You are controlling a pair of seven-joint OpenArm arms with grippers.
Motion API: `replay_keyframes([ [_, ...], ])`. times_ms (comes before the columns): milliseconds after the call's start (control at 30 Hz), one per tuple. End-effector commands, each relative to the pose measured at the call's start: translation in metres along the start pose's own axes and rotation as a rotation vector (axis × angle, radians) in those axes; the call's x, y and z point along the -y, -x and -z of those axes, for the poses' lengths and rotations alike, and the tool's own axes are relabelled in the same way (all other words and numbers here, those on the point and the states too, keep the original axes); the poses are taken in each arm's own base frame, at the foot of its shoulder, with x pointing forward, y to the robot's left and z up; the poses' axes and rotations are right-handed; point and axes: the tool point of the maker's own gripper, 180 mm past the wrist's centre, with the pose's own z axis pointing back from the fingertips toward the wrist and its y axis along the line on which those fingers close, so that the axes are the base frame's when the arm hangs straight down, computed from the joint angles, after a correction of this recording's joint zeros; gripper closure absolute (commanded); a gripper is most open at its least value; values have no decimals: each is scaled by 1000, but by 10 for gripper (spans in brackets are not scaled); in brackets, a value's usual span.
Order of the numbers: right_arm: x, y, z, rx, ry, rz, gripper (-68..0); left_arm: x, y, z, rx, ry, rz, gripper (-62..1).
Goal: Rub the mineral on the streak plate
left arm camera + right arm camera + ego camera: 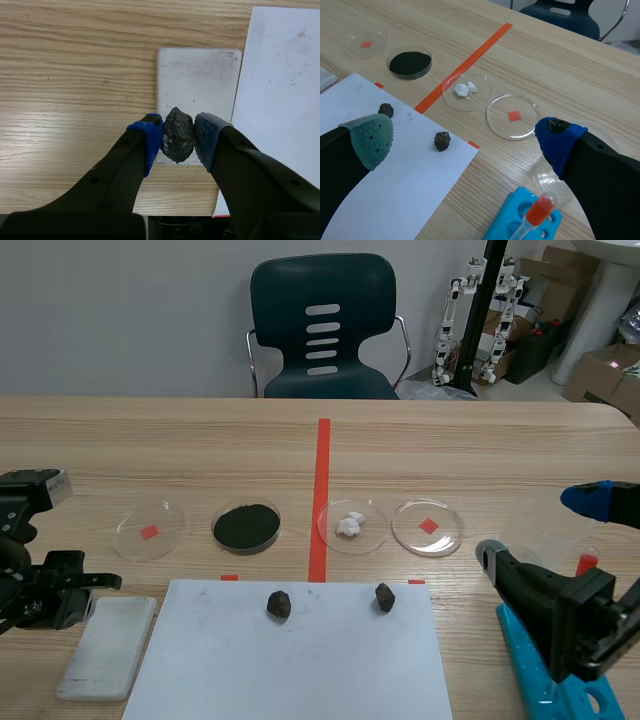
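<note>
In the left wrist view my left gripper (178,136) is shut on a dark grey mineral chunk (178,135), held between its blue pads just over the near edge of the white streak plate (199,85). In the scene view that plate (108,645) lies at the front left beside the left gripper (62,592). Two more dark mineral pieces (279,604) (385,596) rest on the white paper sheet (290,660). My right gripper (470,140) stands open above the table's right side, holding nothing.
A row of petri dishes lies behind the paper: one with a red square (150,532), one with black powder (246,526), one with white bits (351,525), another with a red square (428,526). A blue rack (522,225) with a red-capped dropper sits under the right arm.
</note>
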Motion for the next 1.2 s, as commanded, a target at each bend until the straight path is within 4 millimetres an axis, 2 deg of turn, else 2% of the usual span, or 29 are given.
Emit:
replay_keyframes([
  [0,0,-12,0,39,-3,-7,-591,2,-5,-1,0,5,-4,-90],
  [167,0,-12,0,39,-3,-7,-591,-2,-8,3,-35,-2,-22,-90],
  [733,0,-12,0,39,-3,-7,-591,16,-13,24,-71,40,-31,-90],
  [1167,0,-12,0,39,-3,-7,-591,15,-22,37,-77,29,-24,-90],
])
